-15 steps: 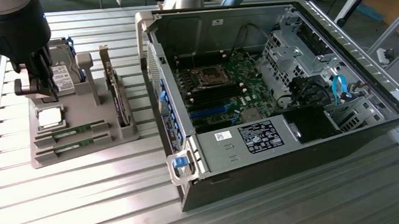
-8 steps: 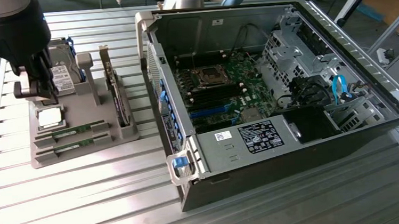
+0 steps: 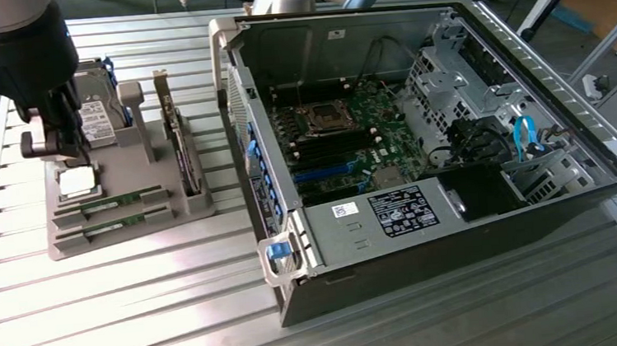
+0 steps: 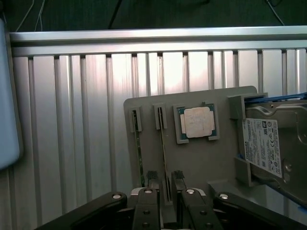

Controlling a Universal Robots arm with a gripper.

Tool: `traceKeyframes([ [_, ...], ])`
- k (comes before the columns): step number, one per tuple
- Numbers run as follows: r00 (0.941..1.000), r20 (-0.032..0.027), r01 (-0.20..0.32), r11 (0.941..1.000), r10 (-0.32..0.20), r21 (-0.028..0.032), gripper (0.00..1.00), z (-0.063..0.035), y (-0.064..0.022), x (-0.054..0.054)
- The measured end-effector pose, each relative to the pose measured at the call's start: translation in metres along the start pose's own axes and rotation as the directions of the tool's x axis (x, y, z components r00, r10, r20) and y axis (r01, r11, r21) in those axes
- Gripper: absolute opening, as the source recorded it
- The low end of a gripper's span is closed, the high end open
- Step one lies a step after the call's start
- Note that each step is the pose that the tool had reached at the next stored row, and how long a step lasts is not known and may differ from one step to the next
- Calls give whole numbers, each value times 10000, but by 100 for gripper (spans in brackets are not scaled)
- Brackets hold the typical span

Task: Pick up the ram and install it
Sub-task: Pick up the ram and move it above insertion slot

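The slatted counter (image 3: 132,319) carries an open computer case (image 3: 275,167), motherboard (image 3: 360,127) bare inside, and beside it a grey tray (image 4: 201,163). The tray holds a hard drive (image 4: 268,143), an expansion card (image 3: 181,142) on edge, two memory sticks and a processor chip (image 4: 198,121). This looks like the pick-up step: the hand (image 4: 165,182) hangs released over the tray, fingers either side of the ram (image 4: 163,153), which sits in its slot beside the other stick (image 4: 138,148). Gripping so thin a board calls for square alignment.
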State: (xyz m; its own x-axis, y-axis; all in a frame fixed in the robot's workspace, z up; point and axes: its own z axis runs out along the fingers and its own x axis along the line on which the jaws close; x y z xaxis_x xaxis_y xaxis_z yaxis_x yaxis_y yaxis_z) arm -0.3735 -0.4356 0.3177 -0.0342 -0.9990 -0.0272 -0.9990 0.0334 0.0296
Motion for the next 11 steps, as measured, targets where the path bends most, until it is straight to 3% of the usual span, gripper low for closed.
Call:
traceKeyframes([
  [11, 10000, 0, 1, 10000, -1, 0, 25, -3, -3, 108],
])
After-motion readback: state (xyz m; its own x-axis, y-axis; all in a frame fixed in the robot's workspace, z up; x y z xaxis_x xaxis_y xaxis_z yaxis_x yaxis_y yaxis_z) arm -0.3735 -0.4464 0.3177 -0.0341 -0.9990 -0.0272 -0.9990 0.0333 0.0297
